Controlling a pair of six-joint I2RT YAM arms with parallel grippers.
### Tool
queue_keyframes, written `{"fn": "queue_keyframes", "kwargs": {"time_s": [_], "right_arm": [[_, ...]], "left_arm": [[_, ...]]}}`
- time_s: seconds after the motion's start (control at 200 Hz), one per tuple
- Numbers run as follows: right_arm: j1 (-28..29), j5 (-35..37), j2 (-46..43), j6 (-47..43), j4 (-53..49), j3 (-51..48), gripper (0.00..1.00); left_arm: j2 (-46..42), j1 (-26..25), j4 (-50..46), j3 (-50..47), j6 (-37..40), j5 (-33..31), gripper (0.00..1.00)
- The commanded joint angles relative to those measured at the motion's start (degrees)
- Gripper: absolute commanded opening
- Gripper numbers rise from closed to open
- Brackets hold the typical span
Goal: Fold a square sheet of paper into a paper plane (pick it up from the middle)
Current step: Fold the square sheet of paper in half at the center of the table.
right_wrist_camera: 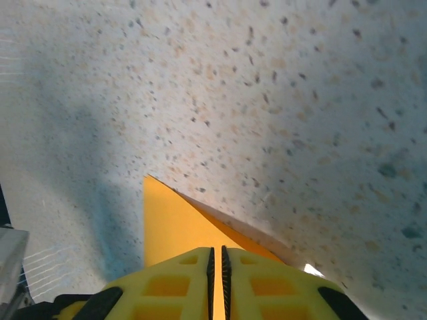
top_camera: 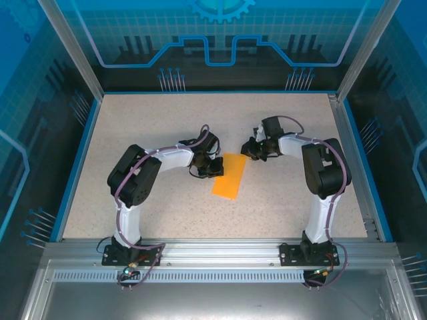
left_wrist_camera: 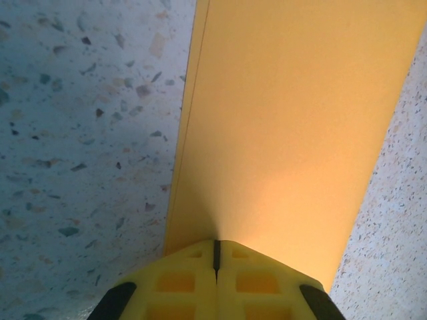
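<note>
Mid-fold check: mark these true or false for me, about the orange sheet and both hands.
1. The orange sheet lies as a full open square. False: it shows as a narrow rectangle, seemingly folded in half.
2. The left hand is shut on the sheet's edge. True.
3. The right hand hangs wide open, clear of the sheet. False: its fingers are closed on a sheet corner.
4. Both hands are at the sheet's far end. True.
</note>
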Motion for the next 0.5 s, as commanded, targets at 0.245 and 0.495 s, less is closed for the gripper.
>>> {"fn": "queue_keyframes", "kwargs": {"time_s": [0.245,0.495], "right_arm": [[-0.7,1.4,7.2,1.1,-0.9,-1.0,0.14],[-0.3,-2.9,6.3,-1.2,-2.5,1.9,0.14]], "left_arm": [[2.2,-0.6,-5.5,-1.2,1.0,-1.0,0.00],[1.3,-0.6,-4.5,-2.0,-0.2,-0.1,0.00]]}}
